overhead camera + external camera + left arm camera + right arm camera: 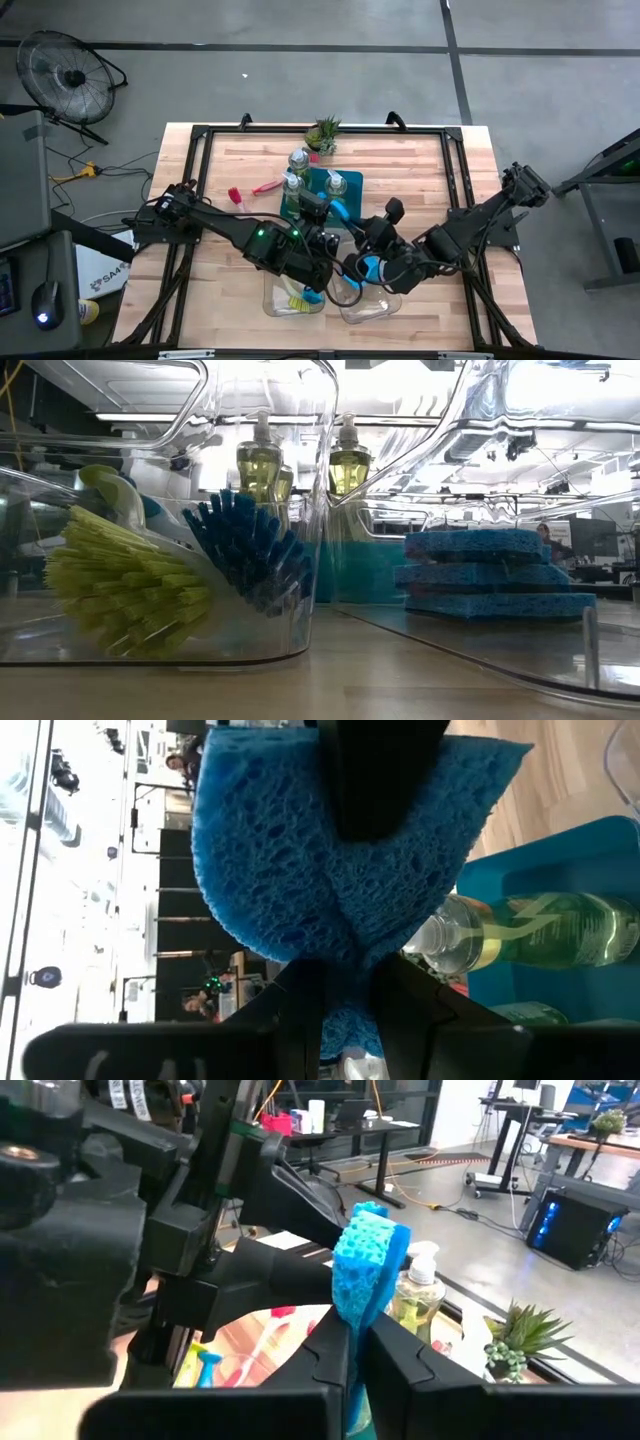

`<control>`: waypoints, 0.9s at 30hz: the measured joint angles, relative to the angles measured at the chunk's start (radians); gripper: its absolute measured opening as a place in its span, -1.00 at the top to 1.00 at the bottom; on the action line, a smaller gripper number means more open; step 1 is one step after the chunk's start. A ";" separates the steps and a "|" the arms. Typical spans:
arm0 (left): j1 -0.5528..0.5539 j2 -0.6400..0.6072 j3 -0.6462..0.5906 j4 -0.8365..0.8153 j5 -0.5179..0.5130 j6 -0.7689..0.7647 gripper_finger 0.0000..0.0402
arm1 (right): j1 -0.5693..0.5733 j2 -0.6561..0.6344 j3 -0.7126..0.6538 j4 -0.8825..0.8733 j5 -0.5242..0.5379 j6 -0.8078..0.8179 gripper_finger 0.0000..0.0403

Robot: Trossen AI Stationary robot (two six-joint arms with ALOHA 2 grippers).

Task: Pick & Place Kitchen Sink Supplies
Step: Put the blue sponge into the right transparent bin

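A blue sponge [340, 212] hangs above the table's middle, near the teal tray [352, 180]. Both grippers are shut on it: my left gripper [345, 1015] and my right gripper [352, 1355]. Soap bottles [335, 183] stand on the tray. A red-pink brush [266, 187] lies on the wood left of the tray. In the low view, a yellow-green brush [130, 595] and a blue brush [250, 550] rest in the left clear bin. Three blue sponges [490, 575] lie stacked in the right bin. My left gripper pinches one edge of the sponge [345, 980] between its two fingers [300, 1010]; the sponge narrows where they squeeze it. The sponge is lifted clear. My right gripper pinches the opposite edge [350, 1315] between its two fingers [400, 1355], and the sponge stands edge-on above them. Its fingers [375, 780] show dark across the sponge's far part in the left wrist view.
Two clear bins [293, 302] [372, 308] sit at the near edge below the arms. A small potted plant [323, 133] stands at the far edge beside the tray. A black frame [205, 150] rims the table. Bare wood lies to the left and right.
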 joint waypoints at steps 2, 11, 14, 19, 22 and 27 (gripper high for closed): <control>0.000 0.000 0.000 0.000 0.001 0.001 0.67 | 0.000 0.000 0.000 0.004 -0.001 -0.016 0.96; -0.001 0.000 0.000 0.000 -0.013 0.002 0.61 | -0.003 0.000 0.000 0.012 -0.018 -0.020 0.97; -0.001 0.000 0.000 0.000 -0.016 0.015 0.45 | -0.003 0.000 0.000 0.012 -0.018 -0.020 0.98; -0.001 0.000 0.000 0.000 -0.015 0.026 0.07 | -0.003 0.000 0.000 0.011 -0.019 -0.020 0.98; -0.002 0.000 0.000 -0.002 -0.009 0.028 -0.13 | -0.006 0.000 0.000 0.011 -0.020 -0.020 0.99; -0.013 -0.008 -0.001 -0.008 -0.025 0.027 -0.30 | -0.018 0.000 0.000 0.011 -0.025 -0.020 0.99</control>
